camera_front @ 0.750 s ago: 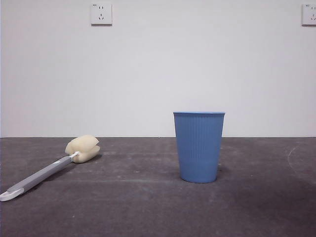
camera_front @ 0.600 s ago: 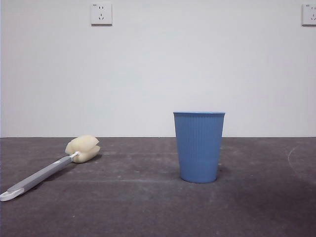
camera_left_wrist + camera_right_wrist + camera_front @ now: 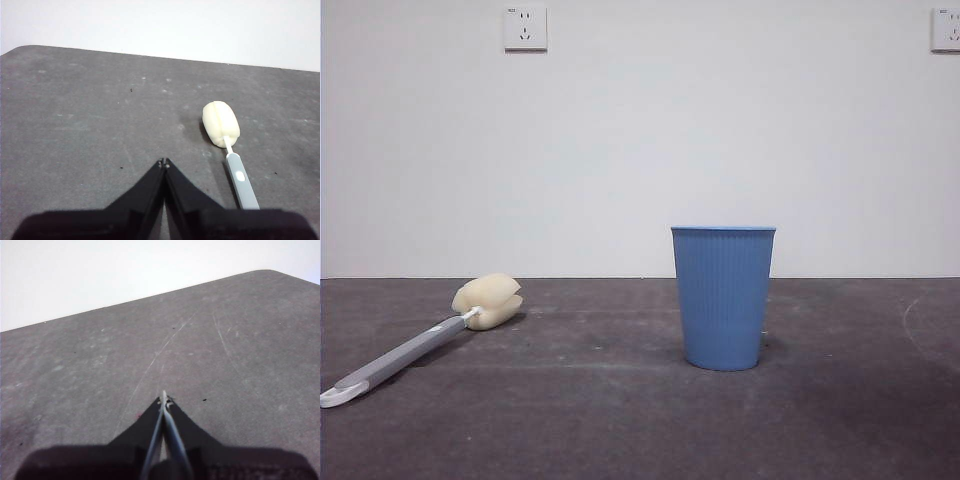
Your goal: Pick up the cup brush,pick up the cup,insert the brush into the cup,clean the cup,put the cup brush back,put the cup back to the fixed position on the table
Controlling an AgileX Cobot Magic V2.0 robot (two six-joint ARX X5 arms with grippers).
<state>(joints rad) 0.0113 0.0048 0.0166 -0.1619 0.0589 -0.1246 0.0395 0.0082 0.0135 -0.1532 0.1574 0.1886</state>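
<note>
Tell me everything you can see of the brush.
The brush lies flat on the table, apart from the cup. It has a slim grey handle with a white looped end, a thin white neck, and a cream-yellow sponge head split into lobes that looks soft. Nothing grips it: the left pincer, jaws shut, hangs beside the handle without touching. Only the table touches it.

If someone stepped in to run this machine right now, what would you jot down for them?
Left gripper: shut, empty, above the table near the cup brush.
Right gripper: shut, empty, over bare table.
Cup brush lies flat, sponge head toward the wall.
Cup stands upright, apart from the brush.
Done: nothing.
Left: pick up brush and cup, scrub inside, then put both back.
</note>
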